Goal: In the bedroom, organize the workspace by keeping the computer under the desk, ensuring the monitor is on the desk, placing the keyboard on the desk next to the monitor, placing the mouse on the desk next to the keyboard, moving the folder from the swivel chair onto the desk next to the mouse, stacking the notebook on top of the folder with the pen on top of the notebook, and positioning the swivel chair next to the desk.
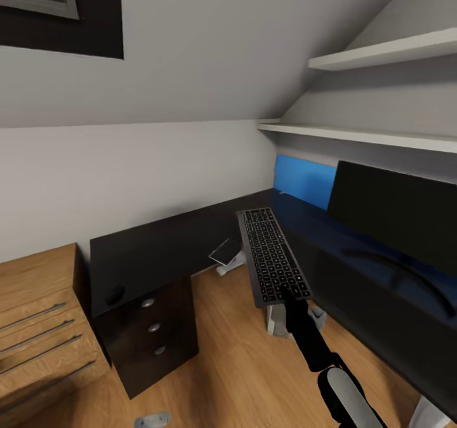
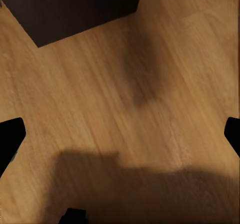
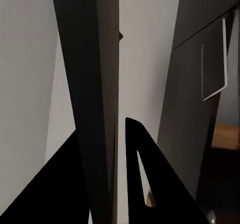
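Right gripper (image 1: 293, 293) is clamped on the keyboard's (image 1: 273, 254) near end, centre frame. Its long axis runs away from the fingers, above the desk (image 1: 158, 250); the monitor (image 1: 393, 212) stands at right. Left gripper (image 2: 120, 134) spread wide over floor (image 2: 100, 94).

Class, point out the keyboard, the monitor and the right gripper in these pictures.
keyboard (image 1: 271, 254), head view, middle of its key field.
monitor (image 1: 397, 209), head view, centre of the dark screen.
right gripper (image 1: 291, 293), head view, at the keyboard's near edge, where it grips.

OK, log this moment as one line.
right gripper: shut on keyboard, held in the air beside the desk | monitor: on desk | left fingers: apart over floor
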### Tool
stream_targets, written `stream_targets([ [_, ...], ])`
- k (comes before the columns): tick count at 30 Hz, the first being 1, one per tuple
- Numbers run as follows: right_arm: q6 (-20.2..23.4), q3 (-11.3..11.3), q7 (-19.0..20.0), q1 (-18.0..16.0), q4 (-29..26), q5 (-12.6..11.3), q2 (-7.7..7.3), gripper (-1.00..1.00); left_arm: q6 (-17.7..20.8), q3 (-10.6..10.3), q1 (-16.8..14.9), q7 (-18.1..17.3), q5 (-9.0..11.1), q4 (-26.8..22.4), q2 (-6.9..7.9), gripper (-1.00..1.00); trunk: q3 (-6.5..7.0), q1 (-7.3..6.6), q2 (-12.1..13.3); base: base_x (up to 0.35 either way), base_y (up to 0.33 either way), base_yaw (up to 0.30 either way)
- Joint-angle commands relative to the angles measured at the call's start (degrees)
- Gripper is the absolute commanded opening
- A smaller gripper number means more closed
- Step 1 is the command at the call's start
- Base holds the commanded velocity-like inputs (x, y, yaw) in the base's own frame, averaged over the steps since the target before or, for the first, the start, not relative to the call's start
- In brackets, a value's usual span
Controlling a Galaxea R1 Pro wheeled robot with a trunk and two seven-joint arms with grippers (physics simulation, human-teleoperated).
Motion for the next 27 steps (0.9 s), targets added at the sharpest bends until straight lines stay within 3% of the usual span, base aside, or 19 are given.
stream_targets([
  [1,-0.1,0.1,0.4,-0.1,0.0,-0.7,-0.04,-1.00,0.3,0.1,0.0,0.1,0.2,-0.1,-0.03,1.00,-0.07,-0.02,-0.1,-0.206,0.166,-0.270],
  [27,-0.1,0.1,0.4,-0.1,0.1,-0.7,-0.04,-1.00,0.3,0.1,0.0,0.1,0.2,-0.1,-0.03,1.00,-0.07,-0.02,-0.1,-0.120,0.094,-0.270],
])
